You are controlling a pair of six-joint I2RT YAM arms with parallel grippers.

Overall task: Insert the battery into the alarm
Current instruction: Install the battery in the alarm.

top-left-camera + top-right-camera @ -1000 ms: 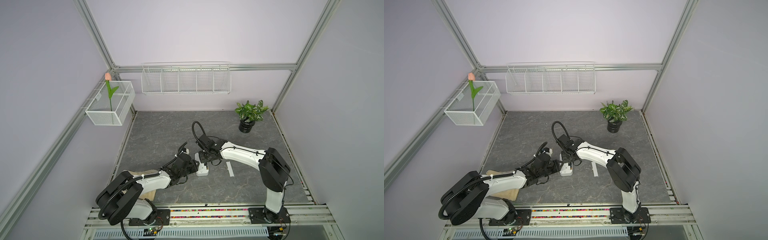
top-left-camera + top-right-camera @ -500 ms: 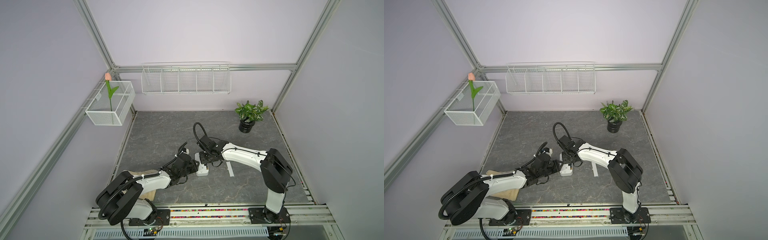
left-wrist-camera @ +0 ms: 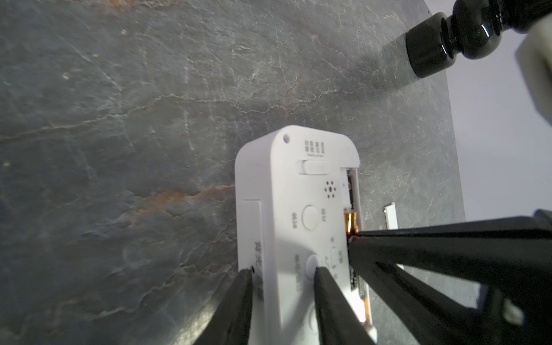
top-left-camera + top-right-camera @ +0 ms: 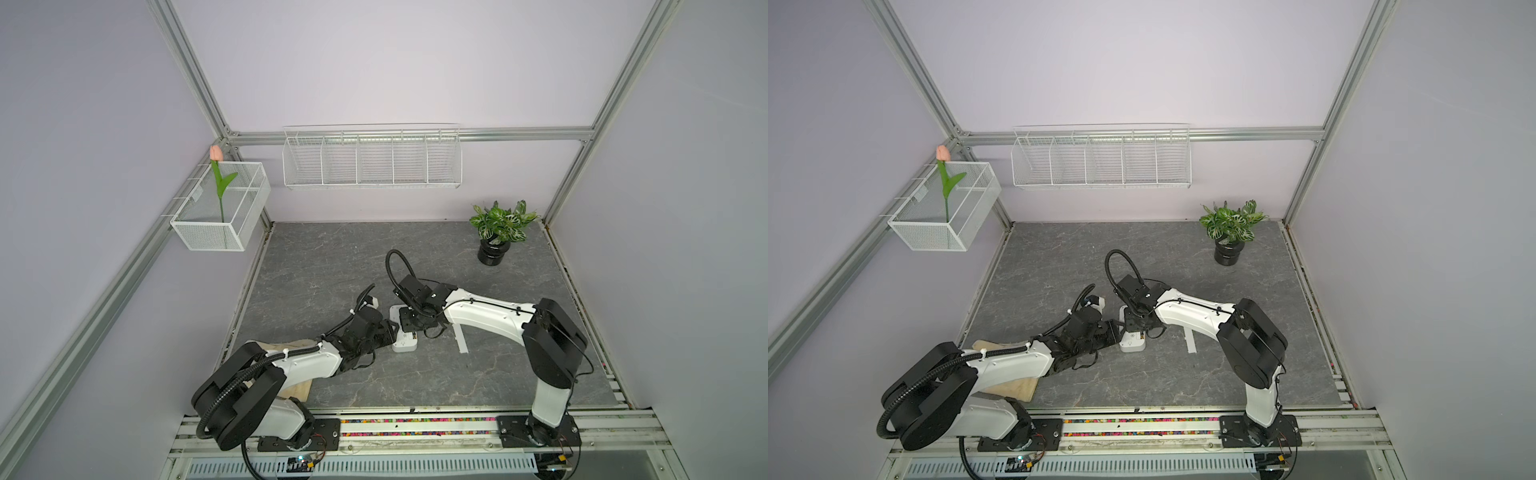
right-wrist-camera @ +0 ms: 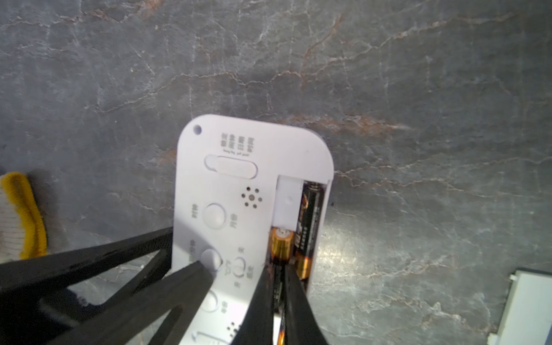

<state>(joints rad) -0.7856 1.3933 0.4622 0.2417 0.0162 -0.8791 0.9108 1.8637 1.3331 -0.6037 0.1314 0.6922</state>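
Note:
The white alarm (image 4: 406, 343) (image 4: 1133, 344) lies back-up on the grey table. My left gripper (image 3: 283, 271) (image 4: 388, 331) is shut on its near long edge, one finger on either side of it. One black-and-gold battery (image 5: 310, 215) lies in the open slot along the alarm's (image 5: 239, 179) other edge. A second battery (image 5: 280, 242) (image 3: 350, 221) points into the slot, tilted, and my right gripper (image 5: 276, 265) (image 4: 415, 324) is shut on it from above. In both top views the arms hide the slot.
The thin white cover strip (image 4: 460, 340) (image 4: 1190, 340) lies on the table to the right of the alarm. A potted plant (image 4: 496, 232) stands at the back right. A tan board (image 4: 296, 390) lies under the left arm, with a white-and-yellow glove (image 5: 18, 215) nearby.
The right wrist has shifted very slightly over the alarm. The left arm and the alarm have stayed where they were.

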